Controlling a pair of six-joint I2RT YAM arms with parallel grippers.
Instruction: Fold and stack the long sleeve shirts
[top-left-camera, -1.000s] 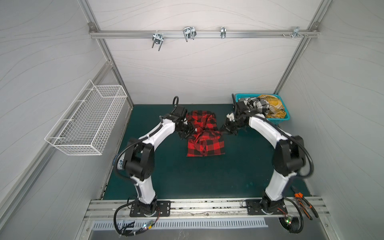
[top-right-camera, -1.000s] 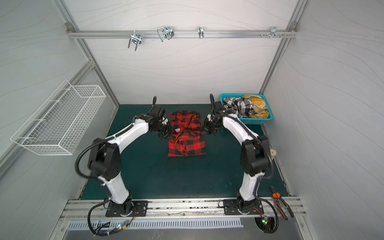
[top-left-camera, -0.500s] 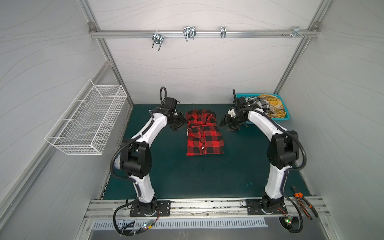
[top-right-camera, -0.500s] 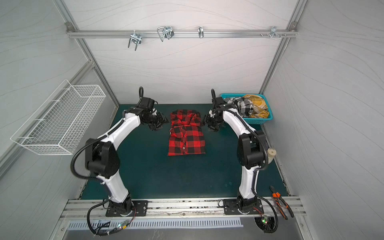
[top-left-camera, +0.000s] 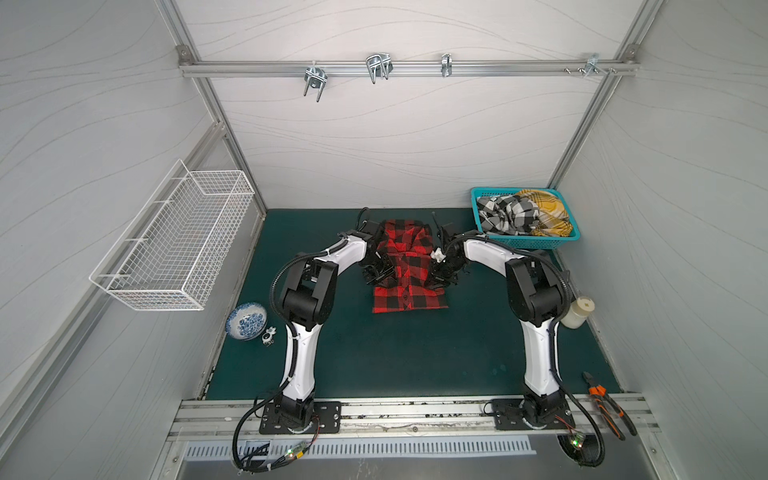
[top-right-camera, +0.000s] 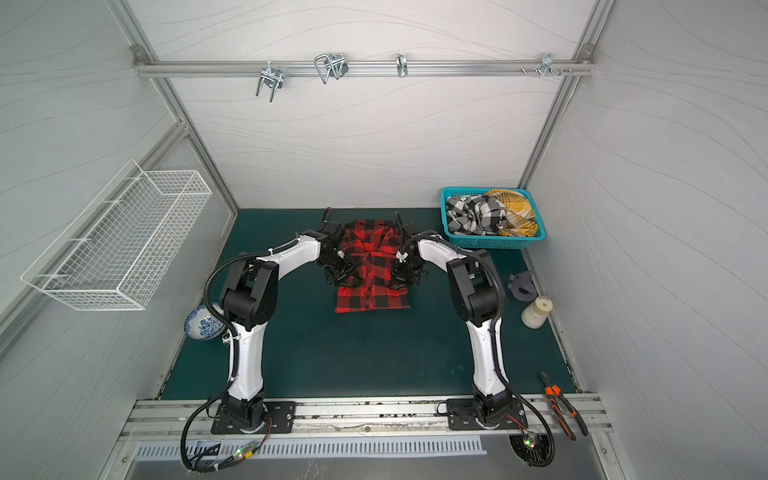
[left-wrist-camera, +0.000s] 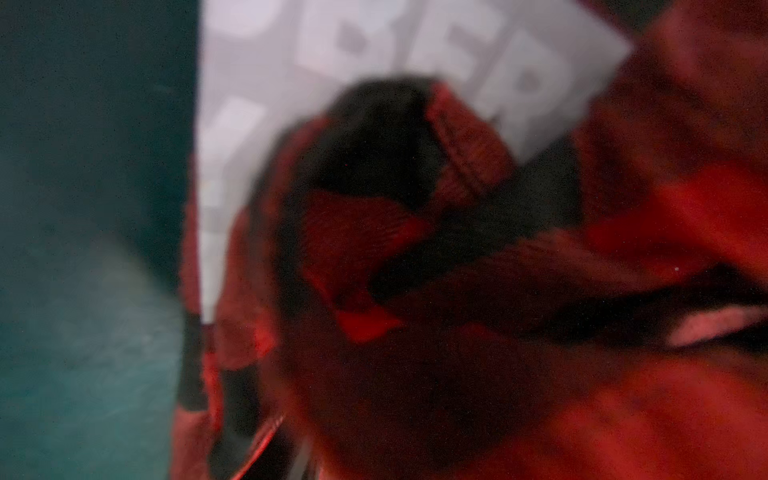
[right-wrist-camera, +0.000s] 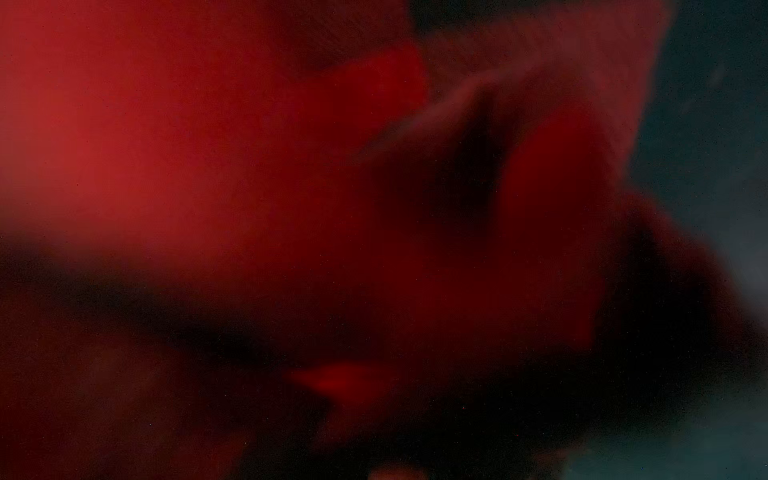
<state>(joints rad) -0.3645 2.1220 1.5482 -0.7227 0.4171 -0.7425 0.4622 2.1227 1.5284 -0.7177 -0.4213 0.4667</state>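
Lying nearest, on the metal front rail (top-left-camera: 415, 411) at right: orange-handled pliers (top-left-camera: 607, 406). Sitting farther in on the dark green tabletop (top-left-camera: 395, 357): a blue-and-white patterned ceramic bowl (top-left-camera: 246, 321) at the left edge, a cream plastic bottle (top-left-camera: 578, 312) and a small dark grey crumpled scrap (top-right-camera: 523, 286) at the right edge. Lying at mid-tabletop, collar toward the far wall, lower half flat and upper half rumpled: the red-and-black buffalo-check long sleeve shirt (top-left-camera: 409, 291). Touching its left side, the left end effector (top-left-camera: 380, 270); touching its right side, the right end effector (top-left-camera: 436, 276). Filling both wrist views: blurred red-and-black cloth, with white block letters (left-wrist-camera: 511, 54) in the left one, hiding the fingers. Being unable to tell either end effector's state: open, closed or gripping. Resting farthest, in the teal plastic basket (top-left-camera: 528, 242) at the far right corner: a black-and-white check shirt (top-left-camera: 509, 212) beside a mustard-yellow plaid shirt (top-left-camera: 544, 208).
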